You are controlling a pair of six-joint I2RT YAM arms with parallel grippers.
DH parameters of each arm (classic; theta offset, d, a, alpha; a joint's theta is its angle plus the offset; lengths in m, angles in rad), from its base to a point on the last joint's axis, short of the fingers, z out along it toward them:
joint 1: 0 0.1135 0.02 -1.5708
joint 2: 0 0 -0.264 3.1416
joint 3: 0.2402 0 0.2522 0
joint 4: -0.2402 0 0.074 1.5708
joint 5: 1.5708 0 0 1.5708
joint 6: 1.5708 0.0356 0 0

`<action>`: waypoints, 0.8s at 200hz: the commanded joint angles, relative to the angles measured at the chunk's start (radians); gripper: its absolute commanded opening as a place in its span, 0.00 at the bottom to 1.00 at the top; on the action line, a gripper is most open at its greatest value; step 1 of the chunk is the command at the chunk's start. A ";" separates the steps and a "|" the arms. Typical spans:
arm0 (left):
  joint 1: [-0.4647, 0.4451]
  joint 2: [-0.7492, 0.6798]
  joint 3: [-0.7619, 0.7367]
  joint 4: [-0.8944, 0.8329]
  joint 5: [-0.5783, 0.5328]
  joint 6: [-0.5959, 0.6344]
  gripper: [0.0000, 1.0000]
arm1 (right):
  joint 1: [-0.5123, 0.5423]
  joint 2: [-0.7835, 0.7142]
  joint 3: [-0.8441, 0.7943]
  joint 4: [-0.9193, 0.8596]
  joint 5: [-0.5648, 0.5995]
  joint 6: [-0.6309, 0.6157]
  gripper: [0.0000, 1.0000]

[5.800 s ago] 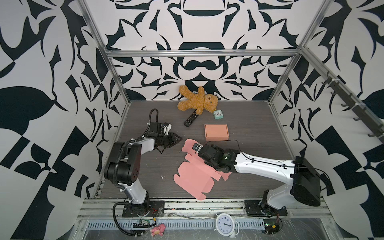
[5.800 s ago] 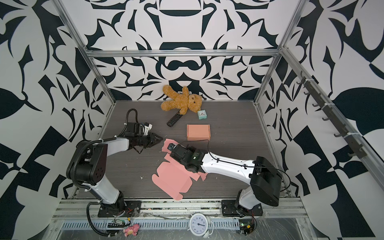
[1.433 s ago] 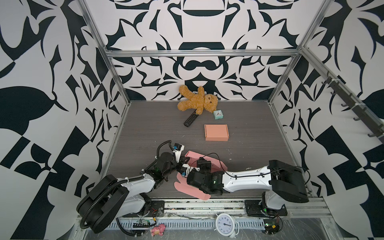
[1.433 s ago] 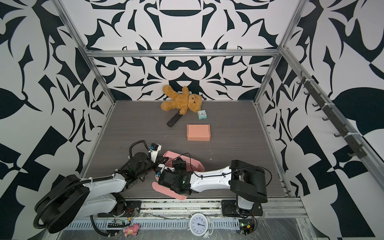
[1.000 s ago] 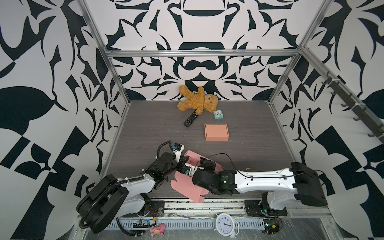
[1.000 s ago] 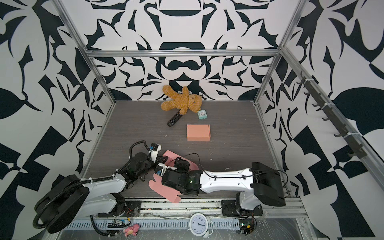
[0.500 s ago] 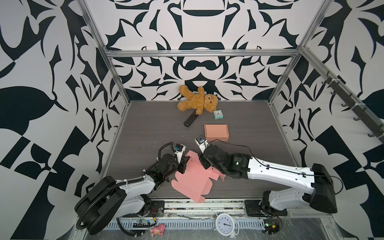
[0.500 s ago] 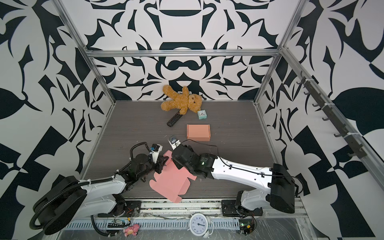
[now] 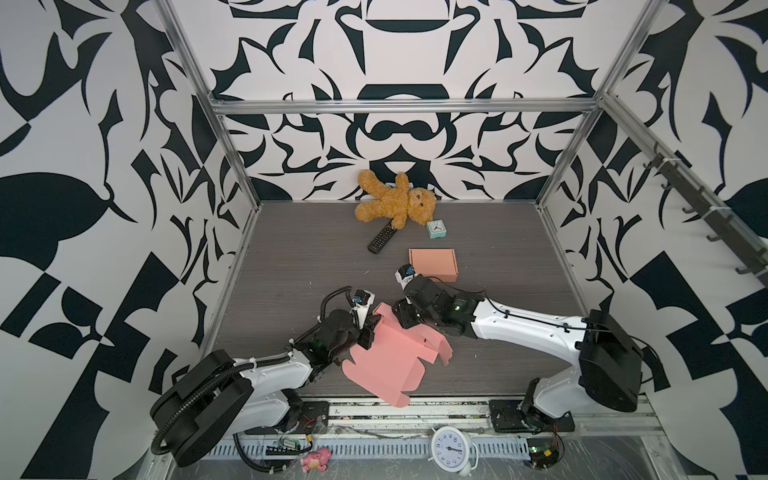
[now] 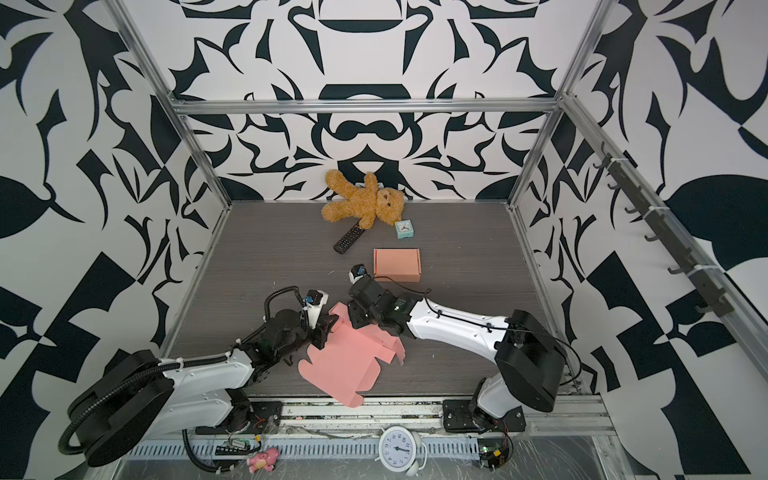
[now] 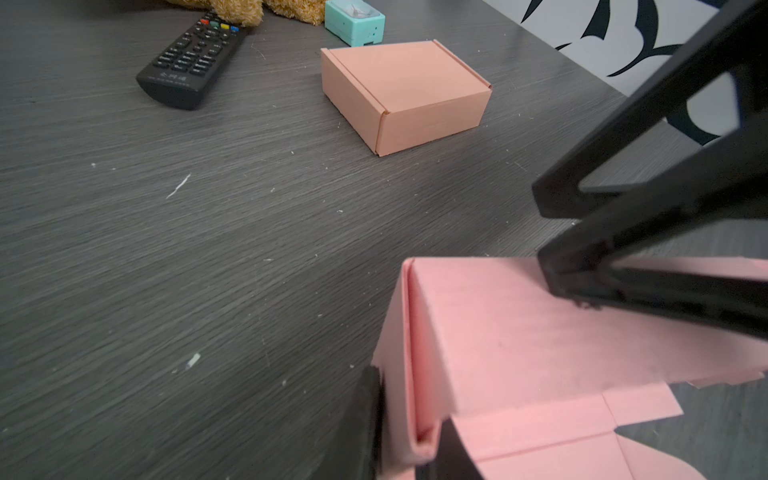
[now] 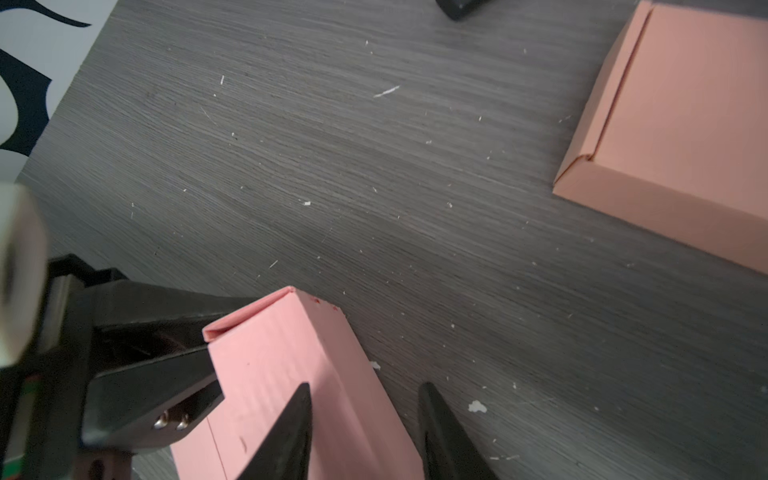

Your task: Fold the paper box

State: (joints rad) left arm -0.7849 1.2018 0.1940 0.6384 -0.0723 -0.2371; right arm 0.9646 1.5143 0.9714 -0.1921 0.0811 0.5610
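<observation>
the dark desk point(image 9: 291, 257) carries the pink paper box point(image 9: 386, 365), a mostly flat sheet at its near edge, one corner overhanging. my left end effector point(image 11: 409, 432) is clamped on a doubled-over flap at the sheet's left side. my right end effector point(image 12: 365, 390) stands with jaws apart, one fingertip above the sheet's raised far panel.

Surface point(image 9: 291, 266): dark grey wood-grain finish, matt, flecked with white crumbs.
Paper box point(image 9: 386, 361): pink card, matt, faintly ribbed in the right wrist view.
Folded box point(image 9: 433, 264): salmon card, smooth, matt.
Remote point(image 9: 381, 237): black matt plastic.
Teddy bear point(image 9: 395, 203): shaggy tan plush.
Right hand point(image 12: 365, 390): black plastic, dull sheen.
Frame rail point(image 9: 399, 106): bare metal, satin.
</observation>
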 commanded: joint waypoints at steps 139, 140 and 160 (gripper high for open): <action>-0.032 0.000 0.018 0.005 -0.165 -0.007 0.22 | -0.028 -0.003 -0.193 0.346 -0.239 0.227 0.34; -0.033 -0.001 0.018 0.004 -0.166 -0.007 0.21 | -0.028 -0.003 -0.194 0.347 -0.241 0.229 0.34; -0.039 -0.004 0.013 0.006 -0.180 -0.009 0.18 | -0.029 -0.001 -0.221 0.405 -0.270 0.265 0.33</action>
State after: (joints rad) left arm -0.8196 1.2133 0.1989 0.6327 -0.1913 -0.2379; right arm 0.9318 1.5192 0.7944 0.1810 -0.1322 0.7727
